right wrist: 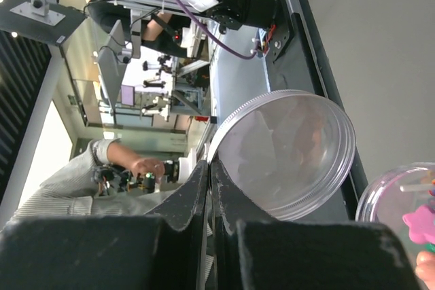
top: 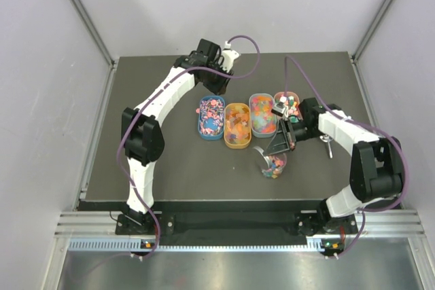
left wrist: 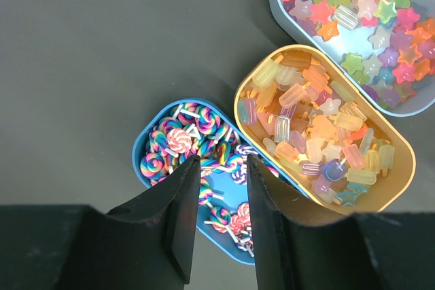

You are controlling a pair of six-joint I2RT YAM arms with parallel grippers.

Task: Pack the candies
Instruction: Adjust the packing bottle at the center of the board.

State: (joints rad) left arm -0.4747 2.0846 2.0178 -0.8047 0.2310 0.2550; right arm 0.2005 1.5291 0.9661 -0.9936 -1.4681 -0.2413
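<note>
Candies fill the oval trays: swirl lollipops (left wrist: 178,139) in the blue tray (top: 211,117), popsicle gummies (left wrist: 319,134) in the orange tray (top: 237,125), stars (left wrist: 360,11) in the grey-blue tray (top: 262,115). A fourth tray (top: 288,104) holds mixed pieces. My left gripper (left wrist: 221,162) hangs open above the blue tray (left wrist: 145,173) with nothing between its fingers. My right gripper (right wrist: 209,166) is shut on the rim of a clear round lid (right wrist: 292,154), held on edge next to the clear jar (top: 274,166), which holds some candies.
A silver scoop (top: 327,146) lies on the dark mat right of the right gripper (top: 272,147). The jar's open mouth (right wrist: 401,202) shows at the lower right of the right wrist view. The left arm (top: 163,96) arches over the mat's left half.
</note>
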